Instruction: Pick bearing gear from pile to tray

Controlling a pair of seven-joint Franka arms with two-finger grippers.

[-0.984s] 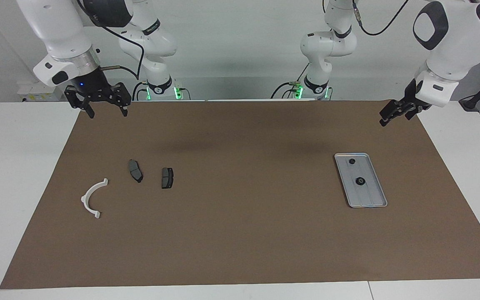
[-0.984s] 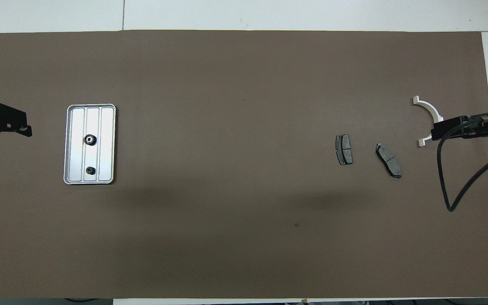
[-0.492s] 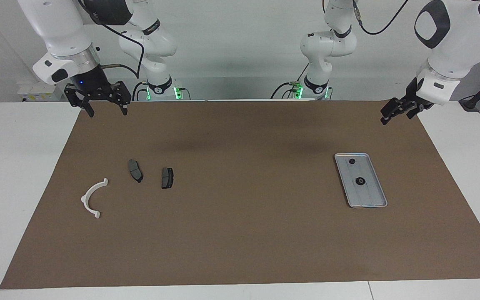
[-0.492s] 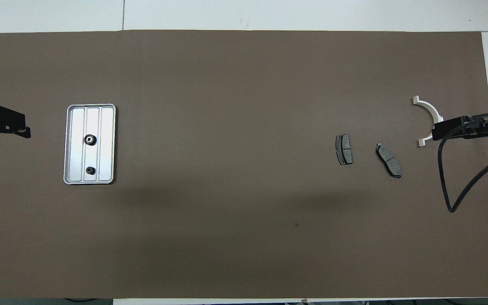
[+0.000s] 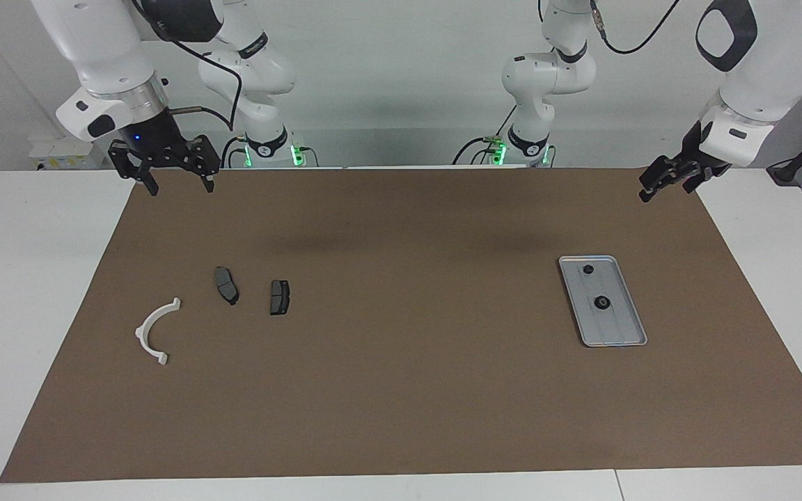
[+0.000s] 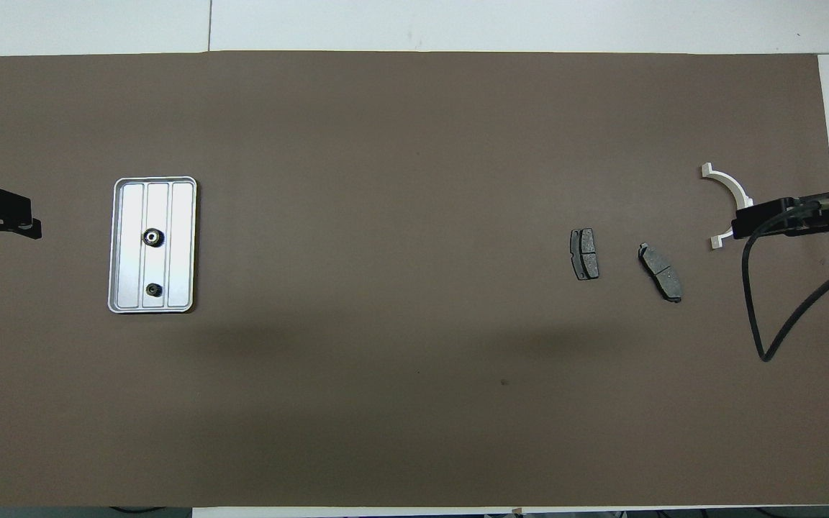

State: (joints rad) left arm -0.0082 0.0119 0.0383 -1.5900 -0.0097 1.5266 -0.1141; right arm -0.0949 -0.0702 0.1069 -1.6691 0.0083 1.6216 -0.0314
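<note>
The silver ribbed tray [image 5: 625, 327] [image 6: 181, 244] lies toward the left arm's end of the brown mat. Two small black bearing gears lie in it, one [image 5: 601, 302] [image 6: 152, 236] near its middle, the other [image 5: 588, 269] [image 6: 153, 289] nearer the robots. The pile toward the right arm's end shows a white half-ring bracket [image 5: 154, 331] [image 6: 728, 184] and two dark brake pads [image 5: 226, 284] [image 5: 279, 297]. My right gripper [image 5: 179, 185] hangs open and empty over the mat's end by the bracket. My left gripper [image 5: 654, 188] is raised, open and empty, over the mat's edge beside the tray.
The brown mat [image 5: 401, 390] covers most of the white table [image 5: 25, 292]. In the overhead view the right arm's black cable [image 6: 763, 316] loops over the mat beside the bracket, and the right gripper covers part of the bracket.
The left gripper has drifted up and outward, away from the tray toward the mat's edge. The right gripper stayed in place. The parts and tray have not moved.
</note>
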